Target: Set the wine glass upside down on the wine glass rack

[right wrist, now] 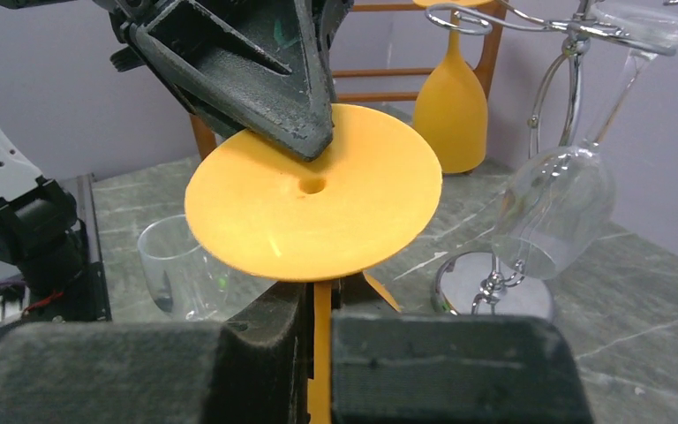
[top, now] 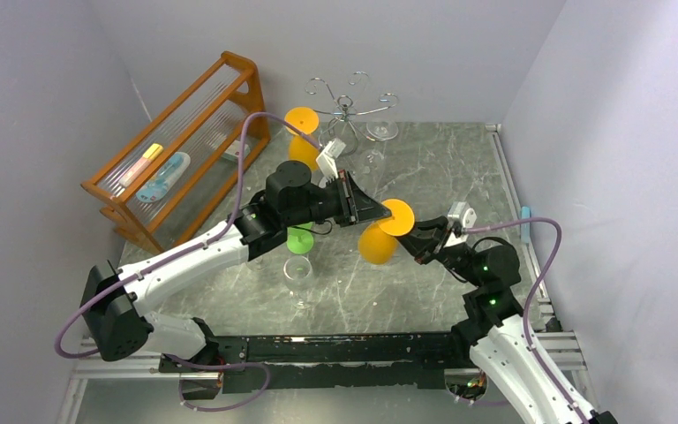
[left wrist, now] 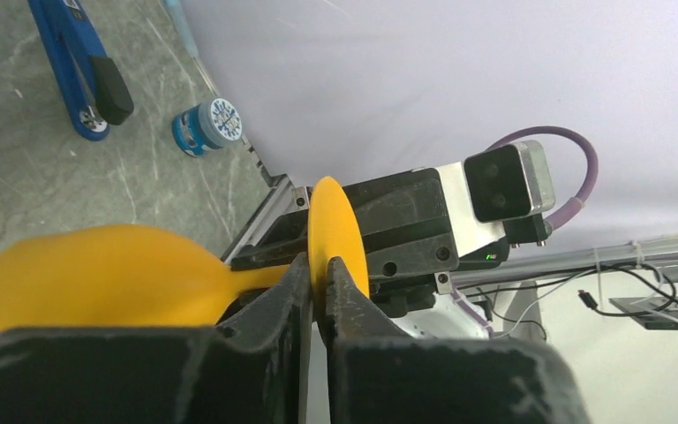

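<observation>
An orange wine glass (top: 378, 238) is held in the air over the table's middle, upside down, bowl (left wrist: 97, 274) hanging down. My left gripper (top: 364, 212) is shut on the rim of its round foot (left wrist: 337, 225). My right gripper (top: 417, 240) is shut on its stem (right wrist: 322, 340), just below the foot (right wrist: 313, 203). The chrome wine glass rack (top: 346, 106) stands at the back. Another orange glass (top: 302, 132) and a clear glass (top: 375, 150) hang upside down from it.
An orange wooden shelf (top: 177, 150) with small items stands at the back left. A green glass (top: 300, 238) and a clear glass (top: 298, 269) stand on the table below the left arm. The rack's round base (right wrist: 494, 283) is at the back, a little left of the middle.
</observation>
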`<state>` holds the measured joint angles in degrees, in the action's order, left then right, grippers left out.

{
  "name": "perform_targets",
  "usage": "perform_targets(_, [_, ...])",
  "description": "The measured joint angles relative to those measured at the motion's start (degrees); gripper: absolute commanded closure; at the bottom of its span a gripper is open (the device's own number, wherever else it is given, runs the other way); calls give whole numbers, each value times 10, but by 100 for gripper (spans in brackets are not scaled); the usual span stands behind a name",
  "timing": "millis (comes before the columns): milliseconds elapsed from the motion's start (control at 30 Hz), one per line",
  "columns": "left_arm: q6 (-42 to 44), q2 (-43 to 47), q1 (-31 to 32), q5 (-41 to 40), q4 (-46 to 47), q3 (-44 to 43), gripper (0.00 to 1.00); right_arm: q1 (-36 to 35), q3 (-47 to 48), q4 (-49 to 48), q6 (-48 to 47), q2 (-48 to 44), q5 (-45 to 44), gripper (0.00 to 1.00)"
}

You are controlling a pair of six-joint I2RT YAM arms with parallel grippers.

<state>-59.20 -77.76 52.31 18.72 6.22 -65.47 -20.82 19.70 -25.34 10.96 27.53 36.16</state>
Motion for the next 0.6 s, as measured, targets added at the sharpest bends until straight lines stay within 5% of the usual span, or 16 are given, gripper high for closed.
perform_targets(33, [-3,0,0,4,1,0,95,0,0,2,-4,0,-2,96])
perform_targets(133, [-9,0,0,8,2,1,95,-2,2,7,-6,-1,-9,60])
perform_targets(200, [-8,0,-1,11,4,2,95,-2,9,23,5,-1,-20,47])
perform_targets(600, [18,69,-22,-59,-9,35,95,-3,152,243,29,26,-31,34])
